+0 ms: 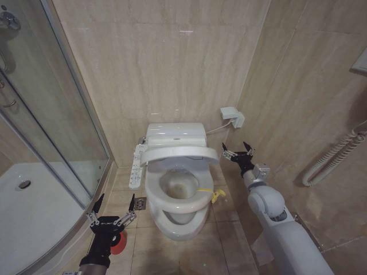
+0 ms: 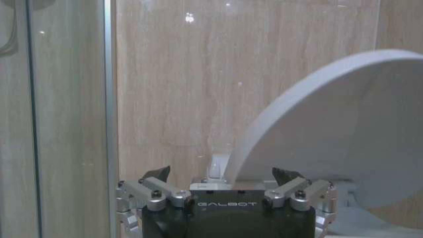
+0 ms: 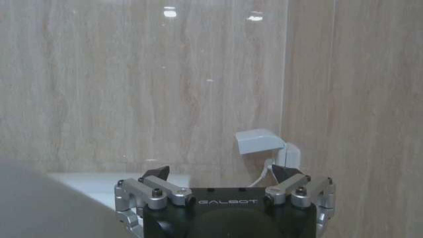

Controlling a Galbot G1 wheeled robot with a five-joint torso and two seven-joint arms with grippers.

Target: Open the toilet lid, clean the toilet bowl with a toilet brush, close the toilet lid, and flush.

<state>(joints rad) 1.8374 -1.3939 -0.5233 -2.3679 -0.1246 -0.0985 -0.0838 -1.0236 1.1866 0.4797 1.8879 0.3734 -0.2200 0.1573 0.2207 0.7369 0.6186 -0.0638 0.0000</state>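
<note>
One toilet bowl [image 1: 179, 186], its toilet lid [image 1: 179, 154] half raised. Two spread grippers: right gripper [image 1: 238, 152] beside the lid's edge, left gripper [image 1: 112, 207] low over open floor.

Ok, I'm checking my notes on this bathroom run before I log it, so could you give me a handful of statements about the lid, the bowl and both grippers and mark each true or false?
1. The toilet lid lies flat over the bowl. False: it is partly raised, with the toilet bowl open to view beneath.
2. The bowl has a brownish stain inside. True.
3. The right gripper grips the lid's edge. False: it is open, just beside the lid's right edge, holding nothing.
4. The left gripper is open, low at the toilet's left. True.
5. The left gripper holds the toilet brush. False: it holds nothing.
6. A glass shower door stands to the toilet's left. True.
</note>
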